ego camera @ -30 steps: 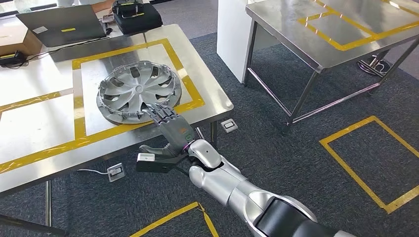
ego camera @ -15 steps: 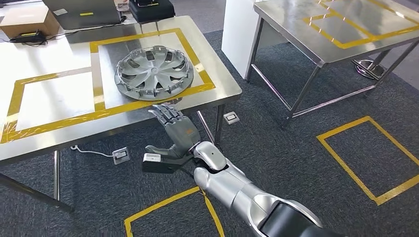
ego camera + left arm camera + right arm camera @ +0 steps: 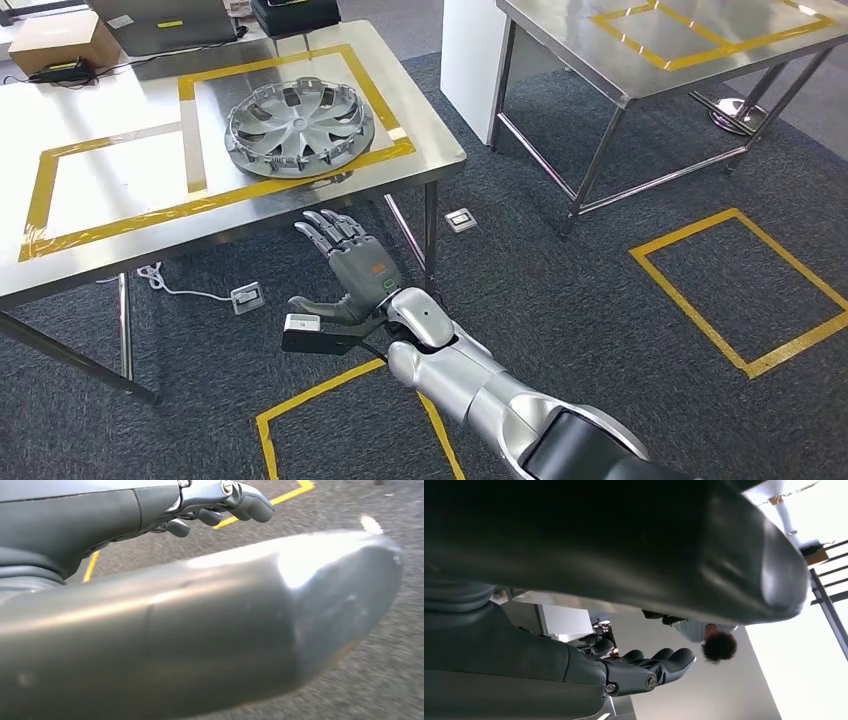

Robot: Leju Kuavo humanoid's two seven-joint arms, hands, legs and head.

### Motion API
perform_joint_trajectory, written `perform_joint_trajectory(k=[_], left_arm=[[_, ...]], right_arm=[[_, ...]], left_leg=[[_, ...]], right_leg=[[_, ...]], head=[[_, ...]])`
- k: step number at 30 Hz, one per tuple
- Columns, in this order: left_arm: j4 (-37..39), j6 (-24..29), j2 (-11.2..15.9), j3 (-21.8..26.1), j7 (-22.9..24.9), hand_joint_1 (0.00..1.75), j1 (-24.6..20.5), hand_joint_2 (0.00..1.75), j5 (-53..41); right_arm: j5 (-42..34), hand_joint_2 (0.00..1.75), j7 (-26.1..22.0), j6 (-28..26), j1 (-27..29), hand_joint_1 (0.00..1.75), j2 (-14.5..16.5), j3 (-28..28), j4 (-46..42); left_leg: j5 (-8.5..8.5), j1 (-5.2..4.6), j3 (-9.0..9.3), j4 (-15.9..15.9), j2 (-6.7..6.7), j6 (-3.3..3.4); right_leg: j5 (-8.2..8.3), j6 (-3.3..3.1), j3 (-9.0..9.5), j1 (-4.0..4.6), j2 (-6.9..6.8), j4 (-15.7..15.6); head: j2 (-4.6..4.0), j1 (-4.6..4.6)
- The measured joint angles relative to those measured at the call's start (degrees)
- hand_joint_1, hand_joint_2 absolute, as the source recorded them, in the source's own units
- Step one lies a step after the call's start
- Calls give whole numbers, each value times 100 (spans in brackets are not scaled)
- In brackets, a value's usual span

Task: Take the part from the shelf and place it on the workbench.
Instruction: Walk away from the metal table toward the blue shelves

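The part, a silver hubcap, lies flat on the steel workbench, inside a yellow-taped rectangle near the bench's right corner. My right hand hangs below and in front of the bench edge, apart from the hubcap, with its fingers spread and nothing in them. In the right wrist view its dark fingers are stretched out and empty beside the thick thumb. In the left wrist view my left hand hangs over the carpet, fingers loosely extended, holding nothing.
A second steel table stands at the back right. A laptop, a cardboard box and a black case sit at the bench's far side. Yellow tape squares mark the carpet. A person shows in the right wrist view.
My right hand has let go of the hubcap and drawn back below the bench edge. The whole picture has shifted, so the camera has moved back; the hubcap stays on the bench.
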Motion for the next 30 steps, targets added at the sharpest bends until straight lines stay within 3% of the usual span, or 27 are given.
perform_joint_trajectory(k=[1, 2, 3, 5, 8, 9, 11, 13, 14, 15, 16, 18, 20, 22, 24, 26, 28, 29, 30], left_arm=[[3, 0, 13, -1, 3, 0, -2, 0, -1], [8, -1, 16, -2, 4, 0, -9, 0, -2], [15, -1, 16, -3, 3, 0, -17, 0, -2], [34, -2, 9, -5, -2, 0, -28, 0, -3], [49, 0, 15, -8, -2, 0, -20, 0, -10], [52, 0, 18, -11, -1, 0, -20, 0, -13], [62, 0, 22, -28, 14, 0, -23, 0, -18], [75, 0, 24, -51, 45, 0, -22, 0, -21], [81, 0, 26, -63, 66, 0, -21, 0, -22], [85, 0, 28, -73, 89, 0, -22, 0, -22], [89, 0, 30, -82, 111, 0, -23, 0, -22], [105, 0, 21, -101, 154, 0, -26, 0, -22], [126, 1, 17, -110, 198, 0, -32, 0, -22], [144, 2, 17, -123, 237, 0, -23, 0, -21], [161, 2, 20, -142, 270, 0, -6, 0, -20], [175, 2, 35, -152, 297, 0, -9, 0, -20], [193, 2, 49, -155, 321, 0, -8, 0, -20], [205, 2, 59, -155, 332, 0, 0, 0, -20], [218, 2, 68, -156, 342, 0, 9, 0, -20]], right_arm=[[-2, 0, -1, 0, 9, 0, 0, 0, 2], [-3, 0, -2, 0, 15, 0, 0, 0, 2], [-6, 0, -3, 0, 18, 0, 1, 0, 2], [-10, 0, -19, -1, 26, 0, 2, 2, 2], [-8, 0, -22, -2, 56, 0, -9, 10, 2], [-1, 0, -17, -2, 65, 0, -16, 13, 2], [21, 0, -8, -3, 77, 0, -25, 20, 2], [40, 0, -1, -4, 99, 0, -29, 30, 2], [54, 0, 1, -4, 116, 0, -31, 36, 2], [68, 0, 1, -4, 129, 0, -32, 42, 2], [83, 0, 2, -4, 137, 0, -32, 51, 2], [106, 0, 1, -1, 138, 0, -32, 75, 0], [119, 0, 1, 9, 140, 0, -34, 105, -1], [123, 0, 2, 22, 142, 0, -32, 129, -5], [123, 0, -1, 33, 138, 0, -14, 144, -19], [125, 0, -1, 57, 141, 0, 0, 155, -28], [131, 0, 1, 89, 159, 0, 1, 163, -29], [133, 0, 1, 98, 167, 0, 0, 167, -28], [134, 0, 1, 102, 172, 0, 0, 171, -29]], left_leg=[[149, 29, 240, -200, 3, -49], [163, 48, 536, -547, 4, -108], [99, 49, 823, -940, -3, -118], [-129, 29, 1082, -1383, -23, -23], [-102, 12, 1008, -1374, -22, 227], [-61, 17, 975, -1373, -16, 280], [36, 15, 889, -1372, -21, 338], [123, 3, 783, -1367, -56, 343], [163, -4, 732, -1365, -87, 337], [199, -9, 690, -1364, -127, 329], [234, -13, 653, -1364, -174, 318], [296, -2, 599, -1368, -266, 281], [351, 38, 557, -1382, -353, 214], [407, 60, 537, -1426, -446, 127], [362, 39, 483, -1374, -349, 81], [65, 18, 268, -909, -131, 61], [-295, 14, -40, -161, -52, 24], [-359, 14, -111, 55, -42, 10], [-320, 14, -70, 55, -27, 3]], right_leg=[[51, 44, -119, -34, -4, 59], [92, 92, -233, -61, -7, 127], [125, 137, -330, -76, -11, 200], [188, 202, -427, -66, -7, 278], [213, 286, -475, -83, 6, 324], [87, 318, -537, -94, 9, 467], [-388, 368, -771, -102, 18, 1120], [-807, 381, -988, -100, 23, 1875], [-882, 368, -975, -98, 29, 2022], [-849, 342, -838, -93, 45, 1920], [-740, 300, -585, -84, 94, 1594], [-554, 192, -34, -62, 349, 759], [-500, 121, 203, -23, 514, 361], [-458, 97, 215, -4, 420, 314], [-395, 66, 248, -31, 278, 217], [-351, 40, 263, -45, 122, 157], [-342, 20, 228, -29, -32, 172], [-338, 16, 204, -22, -107, 187], [-333, 13, 179, -16, -179, 208]], head=[[0, -1], [0, -4], [0, -5], [0, 19], [0, 22], [0, 22], [0, 27], [0, 30], [0, 31], [0, 31], [0, 32], [0, 16], [0, 16], [1, 30], [1, 13], [0, -41], [0, -86], [0, -93], [0, -97]])
